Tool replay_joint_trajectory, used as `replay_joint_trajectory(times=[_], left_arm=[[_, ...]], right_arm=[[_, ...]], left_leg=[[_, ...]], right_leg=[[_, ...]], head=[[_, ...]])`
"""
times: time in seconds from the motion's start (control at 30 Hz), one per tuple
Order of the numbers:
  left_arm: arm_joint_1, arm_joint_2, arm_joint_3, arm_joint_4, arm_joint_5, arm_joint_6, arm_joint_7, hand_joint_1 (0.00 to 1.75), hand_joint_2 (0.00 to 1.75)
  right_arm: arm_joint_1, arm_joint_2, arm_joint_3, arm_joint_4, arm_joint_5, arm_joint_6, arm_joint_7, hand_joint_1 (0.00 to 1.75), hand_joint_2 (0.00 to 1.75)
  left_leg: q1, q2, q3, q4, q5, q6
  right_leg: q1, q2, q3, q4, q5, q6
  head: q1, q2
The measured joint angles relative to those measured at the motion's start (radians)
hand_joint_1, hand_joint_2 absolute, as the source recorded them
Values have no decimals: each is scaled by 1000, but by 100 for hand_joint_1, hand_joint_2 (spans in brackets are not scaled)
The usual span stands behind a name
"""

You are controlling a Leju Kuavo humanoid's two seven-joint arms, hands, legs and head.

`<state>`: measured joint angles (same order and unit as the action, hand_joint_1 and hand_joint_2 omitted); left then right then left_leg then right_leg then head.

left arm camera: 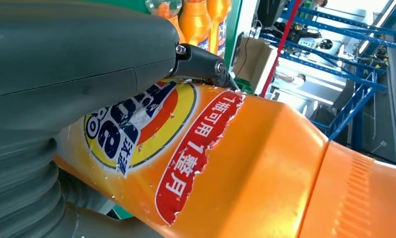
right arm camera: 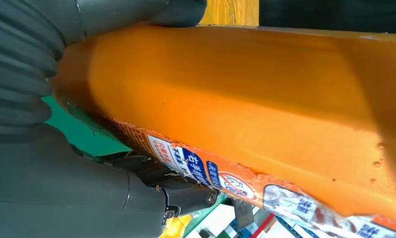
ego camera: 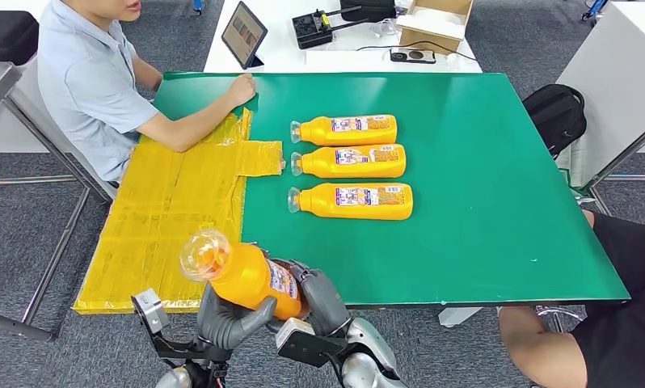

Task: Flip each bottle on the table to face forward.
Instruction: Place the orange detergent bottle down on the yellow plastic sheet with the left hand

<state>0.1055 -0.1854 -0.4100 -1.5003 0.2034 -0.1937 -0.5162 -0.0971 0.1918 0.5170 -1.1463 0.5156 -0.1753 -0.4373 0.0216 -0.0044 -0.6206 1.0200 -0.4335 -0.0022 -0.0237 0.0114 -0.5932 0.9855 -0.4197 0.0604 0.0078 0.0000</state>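
Held bottle (ego camera: 250,279) over green table (ego camera: 497,186).

Green worktop (ego camera: 481,202): three orange bottles (ego camera: 345,129) (ego camera: 349,161) (ego camera: 352,200) lying flat near centre, stacked 12-to-6, caps toward 9. Yellow taped sheet (ego camera: 170,218) covers 9 o'clock side, overhanging edge; a person's hand (ego camera: 240,87) rests at 11.

- Three bottles (ego camera: 347,129) (ego camera: 350,161) (ego camera: 352,201) lie in a column mid-table, narrow gaps between them.
- Bare green table (ego camera: 497,202) lies wide to their right and between the nearest one and the near edge.
- A person's arm (ego camera: 198,121) rests on the yellow sheet (ego camera: 170,218) at left.
- Both hands (ego camera: 230,319) (ego camera: 323,295) hold a bottle (ego camera: 250,275) at the near edge.
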Motion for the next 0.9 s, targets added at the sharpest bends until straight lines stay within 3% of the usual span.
replay_joint_trajectory(times=[0.03,0.17,0.3,0.47,0.67,0.77,0.9], left_arm=[[0,0,0,0,-3,2,-1,175,175],[0,0,2,0,-5,4,-1,175,175],[9,-1,10,-6,-4,12,1,175,175],[12,-6,48,-21,-53,70,29,175,175],[-25,-17,138,-23,-209,229,58,175,175],[-65,-16,179,-21,-308,326,51,175,175],[-107,-16,216,-16,-370,384,49,175,175]], right_arm=[[0,0,2,0,-2,4,2,0,175],[0,1,7,0,-12,11,7,0,0],[8,3,7,-9,-21,-23,-14,0,0],[36,0,11,-59,-3,-134,-120,0,0],[82,-17,24,-152,25,-279,-220,0,0],[99,-24,25,-200,25,-361,-227,0,0],[108,-32,27,-243,18,-404,-227,0,0]], left_leg=[[0,0,0,0,0,0],[0,0,0,0,0,0],[0,0,0,0,0,0],[0,0,0,0,0,0],[0,0,0,0,0,0],[0,0,0,0,0,0],[0,0,0,0,0,0]], right_leg=[[0,0,0,0,0,0],[0,0,0,0,0,0],[0,0,0,0,0,0],[0,0,0,0,0,0],[0,0,-1,0,0,0],[0,0,0,0,0,0],[0,0,0,0,0,0]], head=[[0,0],[0,0],[0,0],[0,0],[0,0],[0,0],[0,0]])
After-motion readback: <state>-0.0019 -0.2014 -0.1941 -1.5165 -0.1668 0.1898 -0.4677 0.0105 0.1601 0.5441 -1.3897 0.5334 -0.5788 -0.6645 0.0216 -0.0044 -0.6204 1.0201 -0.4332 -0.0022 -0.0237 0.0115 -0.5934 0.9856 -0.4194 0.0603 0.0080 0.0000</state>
